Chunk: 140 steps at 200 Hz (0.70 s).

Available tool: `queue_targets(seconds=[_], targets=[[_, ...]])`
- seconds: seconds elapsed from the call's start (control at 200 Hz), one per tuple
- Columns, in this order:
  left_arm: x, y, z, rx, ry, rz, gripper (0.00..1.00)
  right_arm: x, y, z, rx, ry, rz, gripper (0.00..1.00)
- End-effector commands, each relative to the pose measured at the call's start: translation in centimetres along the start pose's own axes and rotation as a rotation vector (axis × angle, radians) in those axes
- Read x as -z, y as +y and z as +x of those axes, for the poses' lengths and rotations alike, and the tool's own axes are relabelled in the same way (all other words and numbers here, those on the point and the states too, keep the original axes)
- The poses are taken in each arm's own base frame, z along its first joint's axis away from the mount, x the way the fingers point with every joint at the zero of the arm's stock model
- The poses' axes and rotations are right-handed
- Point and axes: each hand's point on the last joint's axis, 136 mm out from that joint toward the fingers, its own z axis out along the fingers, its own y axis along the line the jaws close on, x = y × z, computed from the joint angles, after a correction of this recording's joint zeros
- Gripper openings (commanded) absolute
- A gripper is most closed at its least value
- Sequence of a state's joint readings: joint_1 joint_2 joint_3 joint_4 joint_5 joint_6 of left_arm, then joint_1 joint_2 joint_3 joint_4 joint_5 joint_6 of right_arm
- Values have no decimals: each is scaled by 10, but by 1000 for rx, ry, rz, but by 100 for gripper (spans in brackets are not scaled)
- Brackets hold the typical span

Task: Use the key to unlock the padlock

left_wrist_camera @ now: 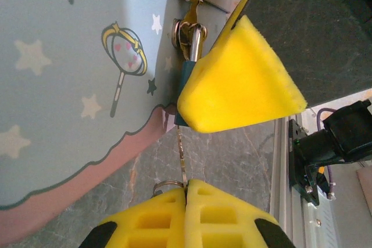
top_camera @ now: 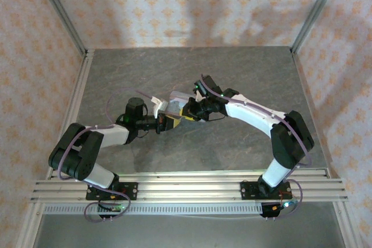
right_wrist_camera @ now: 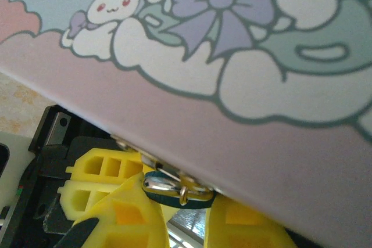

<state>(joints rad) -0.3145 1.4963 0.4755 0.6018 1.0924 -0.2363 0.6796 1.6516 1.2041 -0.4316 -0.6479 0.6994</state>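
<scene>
The tiny dark blue padlock [left_wrist_camera: 185, 82] hangs by its silvery shackle from the clasp of a pale blue cartoon tin [left_wrist_camera: 70, 74]. My right gripper [right_wrist_camera: 177, 198] is shut on the padlock [right_wrist_camera: 168, 187], one yellow finger [left_wrist_camera: 238, 79] covering most of its body. My left gripper [left_wrist_camera: 187, 187] is shut on the thin pale key [left_wrist_camera: 182, 155]. The key's blade runs straight up to the underside of the padlock, and its ring [left_wrist_camera: 165, 185] sticks out beside the fingers. In the top view the left gripper [top_camera: 167, 124] and right gripper [top_camera: 190, 112] meet at the tin [top_camera: 177, 97].
The tin rests on a grey marbled table [top_camera: 232, 74] with wallpapered walls on three sides. Aluminium rails [top_camera: 186, 187] carry both arm bases along the near edge. The left gripper's yellow fingers [right_wrist_camera: 93, 172] sit just behind the padlock in the right wrist view.
</scene>
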Motion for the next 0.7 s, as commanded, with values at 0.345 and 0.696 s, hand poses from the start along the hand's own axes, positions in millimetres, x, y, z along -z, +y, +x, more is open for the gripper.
queue_targets(seconds=[0.345, 0.696], targets=[[2, -11, -2, -45, -8, 30, 0, 16, 23, -7, 31, -52, -86, 0], [-1, -12, -6, -40, -13, 49, 0, 16, 23, -5, 26, -50, -93, 0]])
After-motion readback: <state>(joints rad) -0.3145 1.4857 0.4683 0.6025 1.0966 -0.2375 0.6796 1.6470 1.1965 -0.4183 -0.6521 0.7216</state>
